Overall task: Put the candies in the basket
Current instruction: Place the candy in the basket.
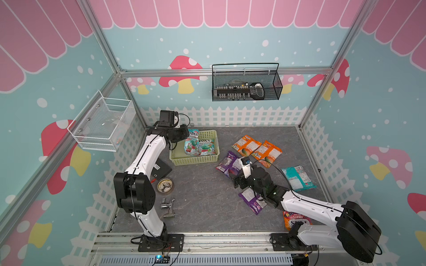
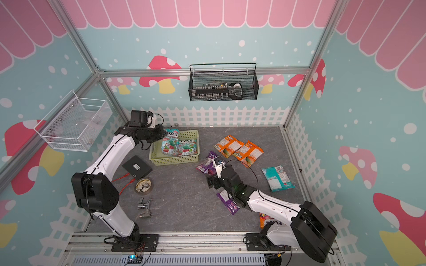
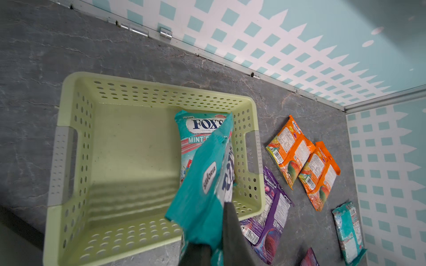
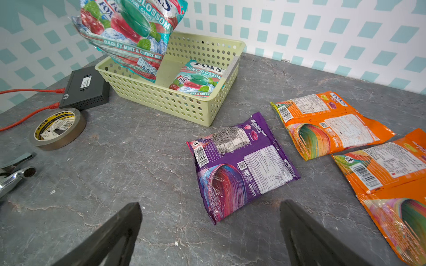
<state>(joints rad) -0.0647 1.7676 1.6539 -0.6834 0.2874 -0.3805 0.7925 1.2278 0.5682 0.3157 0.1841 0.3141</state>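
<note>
Left gripper (image 3: 222, 208) is pinched tight on the top edge of a teal FOX'S bag (image 3: 202, 184), dangling it over the pale green basket (image 1: 194, 161) at the far left of the desk (image 4: 138, 149), where a second teal bag (image 1: 207, 147) already lies flat. Over to the right gripper (image 4: 209, 203): spread wide, gripping nothing, poised just on the near side of a purple bag (image 4: 239, 165), with two orange bags (image 4: 327, 124) lying to its right.

High pair, close wrist pair.
Both top views look steeply down on the whole table (image 1: 202, 195); the wrist cameras sit low and close, both showing the basket (image 3: 147, 92).
</note>
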